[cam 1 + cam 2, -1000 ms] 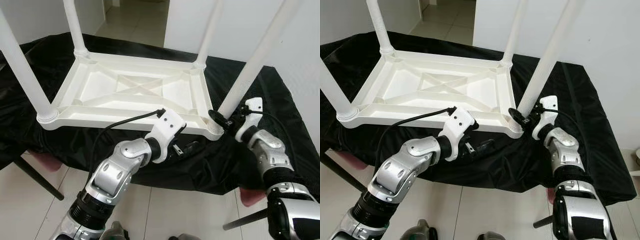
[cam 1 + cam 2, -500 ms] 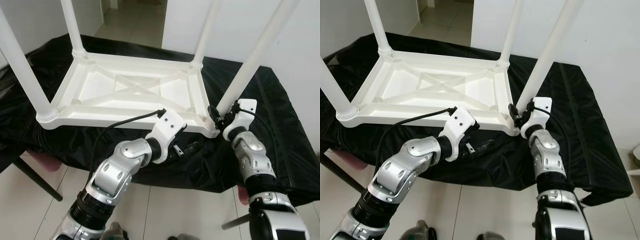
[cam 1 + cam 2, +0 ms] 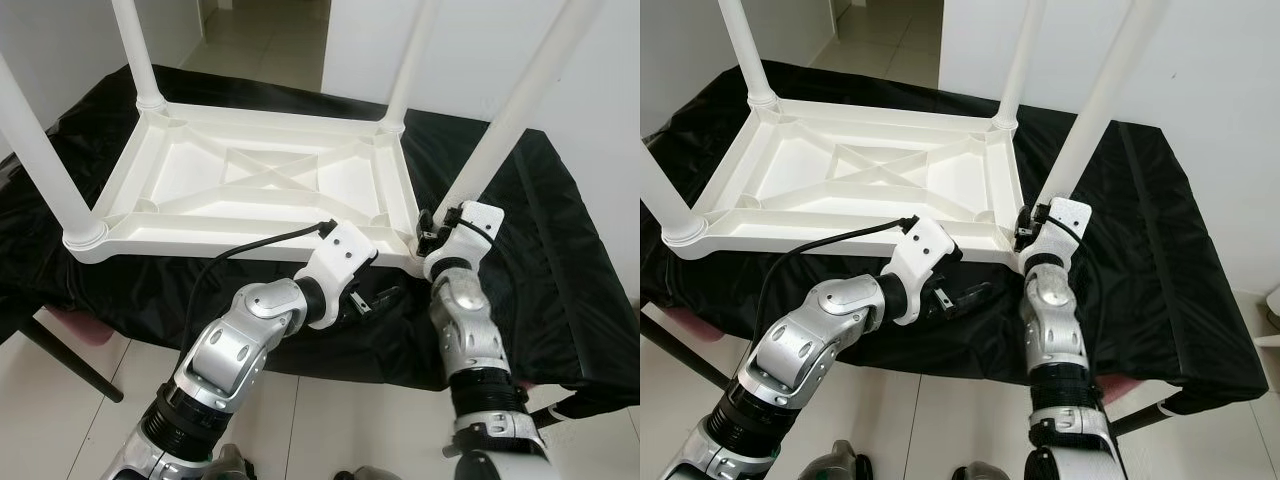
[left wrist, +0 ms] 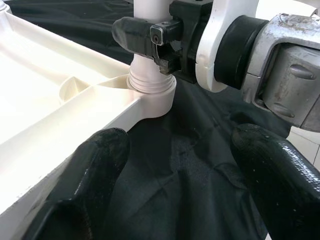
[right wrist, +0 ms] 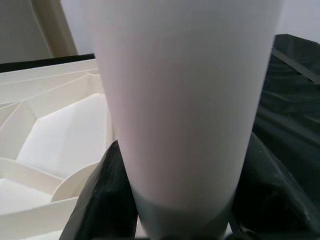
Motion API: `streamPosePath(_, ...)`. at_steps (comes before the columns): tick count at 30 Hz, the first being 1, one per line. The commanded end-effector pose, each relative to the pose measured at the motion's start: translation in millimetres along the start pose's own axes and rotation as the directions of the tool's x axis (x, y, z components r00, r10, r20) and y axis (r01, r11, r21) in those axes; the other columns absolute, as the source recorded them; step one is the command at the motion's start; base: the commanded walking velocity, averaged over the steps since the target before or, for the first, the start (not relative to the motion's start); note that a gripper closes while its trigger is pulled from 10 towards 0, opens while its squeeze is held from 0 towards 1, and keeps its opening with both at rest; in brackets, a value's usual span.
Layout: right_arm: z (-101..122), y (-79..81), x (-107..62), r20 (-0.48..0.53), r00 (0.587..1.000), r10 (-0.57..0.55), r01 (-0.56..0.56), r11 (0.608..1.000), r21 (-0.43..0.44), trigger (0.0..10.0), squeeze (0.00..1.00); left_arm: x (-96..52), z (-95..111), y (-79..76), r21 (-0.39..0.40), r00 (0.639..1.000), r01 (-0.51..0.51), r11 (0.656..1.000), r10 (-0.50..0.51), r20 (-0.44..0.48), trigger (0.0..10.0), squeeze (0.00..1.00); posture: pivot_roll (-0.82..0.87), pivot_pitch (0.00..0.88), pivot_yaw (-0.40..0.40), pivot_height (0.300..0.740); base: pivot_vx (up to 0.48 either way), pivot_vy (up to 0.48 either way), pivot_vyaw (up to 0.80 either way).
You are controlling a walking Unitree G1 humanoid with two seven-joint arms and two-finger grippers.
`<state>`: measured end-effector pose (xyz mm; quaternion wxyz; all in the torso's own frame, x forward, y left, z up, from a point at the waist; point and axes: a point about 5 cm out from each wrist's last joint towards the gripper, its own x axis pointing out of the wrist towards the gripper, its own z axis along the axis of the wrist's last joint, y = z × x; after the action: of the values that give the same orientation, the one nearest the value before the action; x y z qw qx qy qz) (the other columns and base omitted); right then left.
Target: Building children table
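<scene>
Item one, nearest me: my left pincer hung just off the front edge of the upturned children's table, over the black cloth, its two black fingers spread wide and grasping nothing. From the left wrist camera I saw one finger close beside the white frame's lower edge; whether it touched I could not tell.

Item two: my right pincer was clenched on the near right leg right above its socket. The right wrist camera showed a black finger on either side of the white tube, pressed to it.

Item three: the children's table, white plastic, lay upside down on the cloth-covered desk, its ribbed underside facing up with crossed braces in the middle.

Item four: four white legs stood up from the corner sockets, the near left leg at the front, the far left leg and far right leg behind.

Item five, farthest: tiled floor and a pale wall beyond the desk.
</scene>
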<state>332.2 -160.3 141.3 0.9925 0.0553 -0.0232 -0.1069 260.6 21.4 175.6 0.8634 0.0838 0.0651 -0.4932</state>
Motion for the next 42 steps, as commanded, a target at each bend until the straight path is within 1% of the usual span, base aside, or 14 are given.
streamPosePath(1, -21.1, -1.1, -6.4, -0.108, 0.994, -0.025, 0.025, 1.0, -0.004, 0.0, 0.0, 0.7, 0.1, -3.5, -0.001, 1.0, 0.001, 1.0, -0.001, 0.001, 10.0, 0.0, 0.07, 0.0, -0.061, 0.74, 0.0, 0.0, 0.0)
streamPosePath(2, -21.1, -1.1, -6.4, -0.108, 0.994, -0.025, 0.025, 1.0, -0.004, 0.0, 0.0, 0.7, 0.1, -3.5, -0.001, 1.0, 0.001, 1.0, -0.001, 0.001, 10.0, 0.0, 0.07, 0.0, -0.061, 0.74, 0.0, 0.0, 0.0)
streamPosePath(3, -21.4, -0.2, -7.6, -0.121, 0.992, -0.023, 0.022, 1.0, -0.008, 1.6, 0.0, 0.9, 0.2, -3.8, 0.0, 1.0, 0.002, 1.0, -0.002, 0.002, 10.0, 0.0, 0.07, 0.0, -0.061, 0.74, 0.0, 0.0, 0.0)
streamPosePath(4, -21.4, -0.2, -7.6, -0.121, 0.992, -0.023, 0.022, 1.0, -0.008, 1.6, 0.0, 0.9, 0.2, -3.8, 0.0, 1.0, 0.002, 1.0, -0.002, 0.002, 10.0, 0.0, 0.07, 0.0, -0.061, 0.74, 0.0, 0.0, 0.0)
streamPosePath(5, -22.2, -0.9, -8.2, -0.135, 0.99, -0.03, 0.028, 0.999, -0.015, 9.4, 0.0, 1.0, 0.3, -3.9, 0.0, 1.0, 0.003, 1.0, -0.003, 0.002, 10.0, 0.0, 0.07, 0.0, -0.061, 0.74, 0.0, 0.0, 0.0)
streamPosePath(7, -22.5, -1.9, -9.1, -0.144, 0.989, -0.043, 0.039, 0.999, -0.025, 10.0, 0.0, 1.1, 0.3, -4.1, 0.0, 1.0, 0.003, 1.0, -0.003, 0.003, 10.0, 0.0, 0.07, 0.0, -0.062, 0.74, 0.0, 0.0, 0.0)
streamPosePath(10, -22.0, -3.6, -9.0, -0.141, 0.989, -0.036, 0.031, 0.999, -0.032, 10.0, 0.01, 1.3, 0.3, -4.8, -0.001, 1.0, 0.005, 1.0, -0.005, 0.004, 10.0, 0.0, 0.06, 0.0, -0.062, 0.74, 0.0, 0.0, 0.0)
streamPosePath(11, -21.1, -5.0, -8.3, -0.138, 0.99, -0.025, 0.022, 1.0, -0.022, 10.0, 1.0, 1.4, 0.2, -5.0, -0.001, 1.0, 0.005, 1.0, -0.005, 0.004, 10.0, 0.0, 0.06, 0.0, -0.062, 0.74, 0.0, 0.0, 0.0)
streamPosePath(30, -7.1, -31.8, 6.8, -0.056, 0.997, 0.06, -0.064, 0.996, -0.066, 10.0, 1.0, 1.5, 1.8, 0.5, 0.002, 1.0, -0.028, 1.0, 0.028, 0.009, 10.0, 0.0, 0.08, 0.003, -0.082, 0.74, 0.0, 0.0, 0.0)
streamPosePath(31, -4.5, -33.2, 8.5, -0.045, 0.995, 0.09, -0.093, 0.994, -0.064, 10.0, 0.78, 1.6, 2.3, 1.8, 0.003, 0.999, -0.032, 0.999, 0.032, 0.01, 10.0, 0.0, 0.08, 0.002, -0.081, 0.74, 0.0, 0.0, 0.0)
streamPosePath(32, -4.5, -33.2, 8.5, -0.045, 0.995, 0.09, -0.093, 0.994, -0.064, 10.0, 0.78, 1.6, 2.3, 1.8, 0.003, 0.999, -0.032, 0.999, 0.032, 0.01, 10.0, 0.0, 0.08, 0.002, -0.081, 0.74, 0.0, 0.0, 0.0)
streamPosePath(33, -2.1, -34.6, 11.0, -0.035, 0.99, 0.138, -0.141, 0.988, -0.063, 10.0, 0.0, 1.5, 2.6, 2.8, 0.003, 0.999, -0.035, 0.999, 0.035, 0.011, 10.0, 0.0, 0.08, 0.001, -0.079, 0.74, 0.0, 0.0, 0.0)
streamPosePath(37, 4.5, -42.5, 19.7, -0.028, 0.948, 0.318, -0.319, 0.945, -0.073, 10.0, 0.0, 1.5, 3.5, 4.3, 0.008, 0.999, -0.034, 0.999, 0.034, 0.013, 10.0, 0.0, 0.07, 0.0, -0.071, 0.74, 0.0, 0.0, 0.0)
streamPosePath(42, 4.6, -46.0, 20.0, -0.039, 0.907, 0.42, -0.421, 0.902, -0.095, 10.0, 0.0, 1.9, 4.5, 4.4, 0.012, 0.999, -0.029, 1.0, 0.029, 0.016, 10.0, 0.0, 0.06, 0.0, -0.06, 0.74, 0.0, 0.0, 0.0)
